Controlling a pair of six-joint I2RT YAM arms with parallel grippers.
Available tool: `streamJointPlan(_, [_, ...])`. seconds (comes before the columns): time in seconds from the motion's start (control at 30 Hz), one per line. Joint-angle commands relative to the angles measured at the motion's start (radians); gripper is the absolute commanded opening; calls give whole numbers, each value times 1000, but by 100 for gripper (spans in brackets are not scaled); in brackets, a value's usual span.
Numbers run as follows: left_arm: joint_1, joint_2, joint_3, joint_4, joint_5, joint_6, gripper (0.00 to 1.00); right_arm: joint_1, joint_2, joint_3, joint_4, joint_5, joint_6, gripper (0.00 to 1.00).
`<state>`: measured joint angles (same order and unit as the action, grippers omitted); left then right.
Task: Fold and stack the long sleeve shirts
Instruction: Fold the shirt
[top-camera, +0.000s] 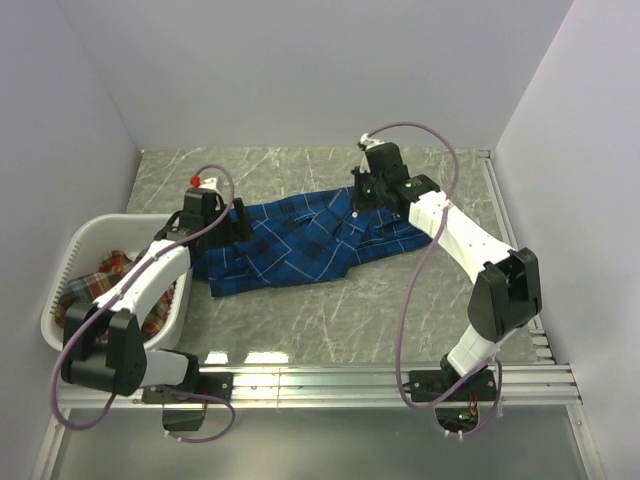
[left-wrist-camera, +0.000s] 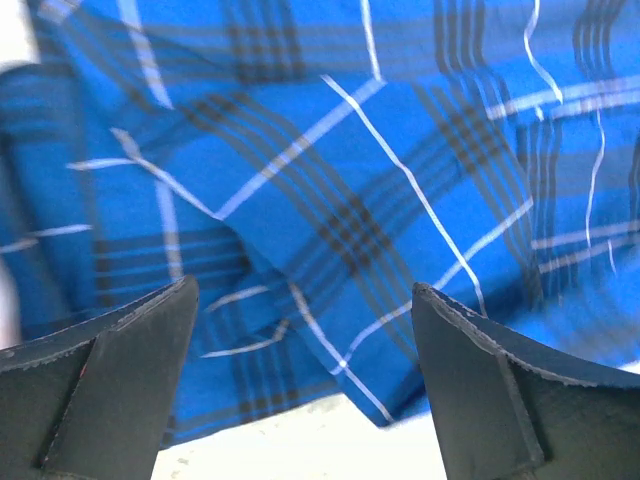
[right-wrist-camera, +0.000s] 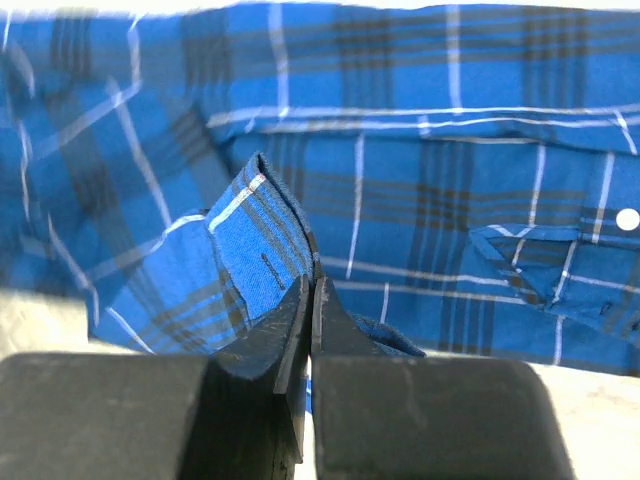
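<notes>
A royal blue plaid long sleeve shirt (top-camera: 300, 245) lies spread and rumpled across the middle of the table. My right gripper (top-camera: 365, 190) is over its back part, right of the middle, shut on a raised fold of the blue cloth (right-wrist-camera: 250, 230); its fingertips (right-wrist-camera: 312, 285) pinch the fold between them. My left gripper (top-camera: 235, 215) hovers over the shirt's left end, open, with the fabric (left-wrist-camera: 350, 150) and its near hem showing between the two fingers (left-wrist-camera: 120, 370). A red-orange plaid shirt (top-camera: 110, 275) lies bunched in the basket.
The white laundry basket (top-camera: 70, 260) stands at the left, against the wall and under my left arm. A metal rail (top-camera: 380, 380) runs along the table's near edge. White walls close in the back and both sides.
</notes>
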<state>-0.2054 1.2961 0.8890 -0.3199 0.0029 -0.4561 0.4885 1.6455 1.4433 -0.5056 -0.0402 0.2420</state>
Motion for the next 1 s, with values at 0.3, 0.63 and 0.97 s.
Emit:
streamJointPlan(0.3, [-20,195,149,-39,92,-24,94,-206,151,51,140,74,272,0])
streamJointPlan(0.63, [-20,278,194,-24,25,-39,94,-266,215,58,191,154,299,0])
streamJointPlan(0.97, [-20,284,169,-4,0,-49,94,-286,280,111,182,207,318,0])
